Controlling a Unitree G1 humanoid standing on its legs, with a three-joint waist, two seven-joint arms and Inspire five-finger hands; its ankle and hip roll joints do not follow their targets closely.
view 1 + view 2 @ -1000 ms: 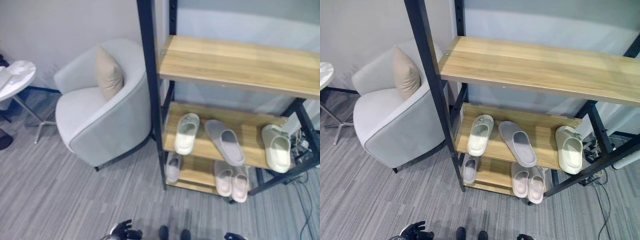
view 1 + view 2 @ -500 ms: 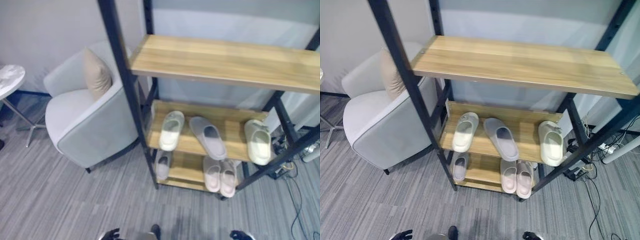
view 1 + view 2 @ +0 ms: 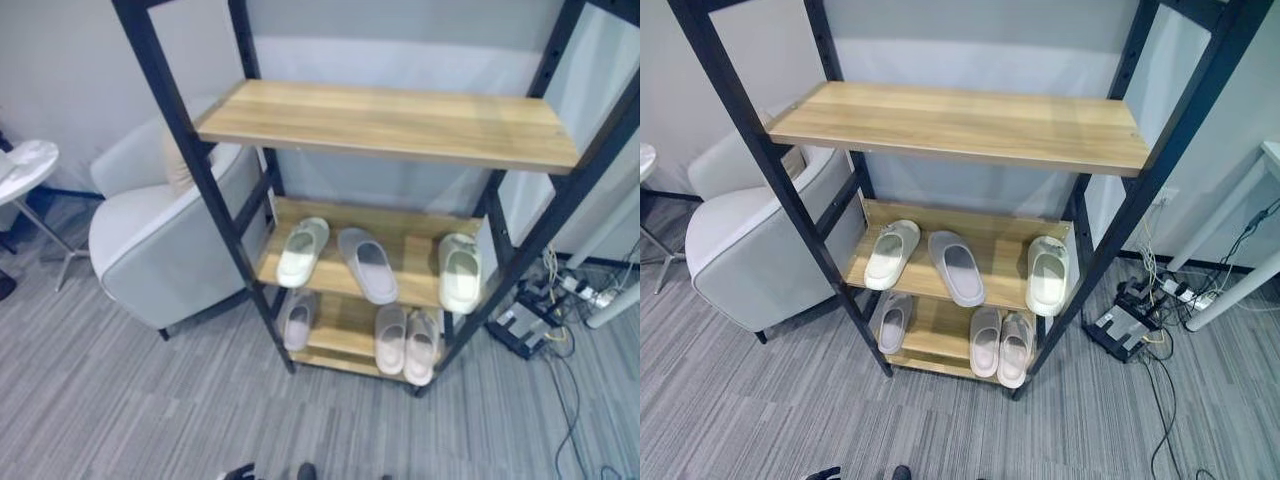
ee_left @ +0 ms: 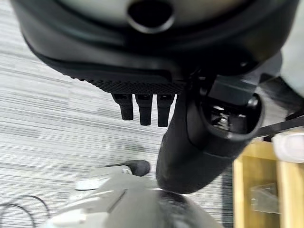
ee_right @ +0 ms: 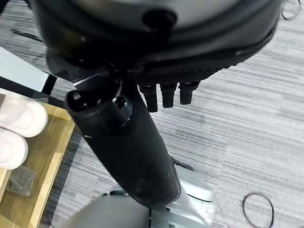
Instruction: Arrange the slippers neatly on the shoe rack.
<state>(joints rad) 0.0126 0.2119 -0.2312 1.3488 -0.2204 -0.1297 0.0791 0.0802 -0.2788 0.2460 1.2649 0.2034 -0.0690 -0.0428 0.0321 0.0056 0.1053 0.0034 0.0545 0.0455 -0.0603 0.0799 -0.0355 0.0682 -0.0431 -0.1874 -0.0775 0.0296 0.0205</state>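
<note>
Fingers of left hand (image 4: 142,107) and right hand (image 5: 164,95) hang relaxed, empty; view now centred on shoe rack (image 3: 950,125), six slippers (image 3: 955,268) untouched.

Shoe rack (image 3: 190,150): matt black metal posts, light wood-grain shelves (image 3: 390,120) with smooth satin finish. Slippers: cream pair (image 3: 302,250), (image 3: 459,272), grey one (image 3: 367,264), pale pink pair (image 3: 405,342), another grey one (image 3: 297,320); all smooth matt foam or rubber look. Armchair (image 3: 150,250): light grey matt cloth. Floor (image 3: 130,400): grey striped carpet, rough weave. Side table top (image 3: 25,165): white, marbled, slightly glossy. Left robot hand (image 4: 190,123): dark plastic, smooth, faint sheen, with finely textured strip. Right robot hand (image 5: 123,142): same dark plastic.
</note>
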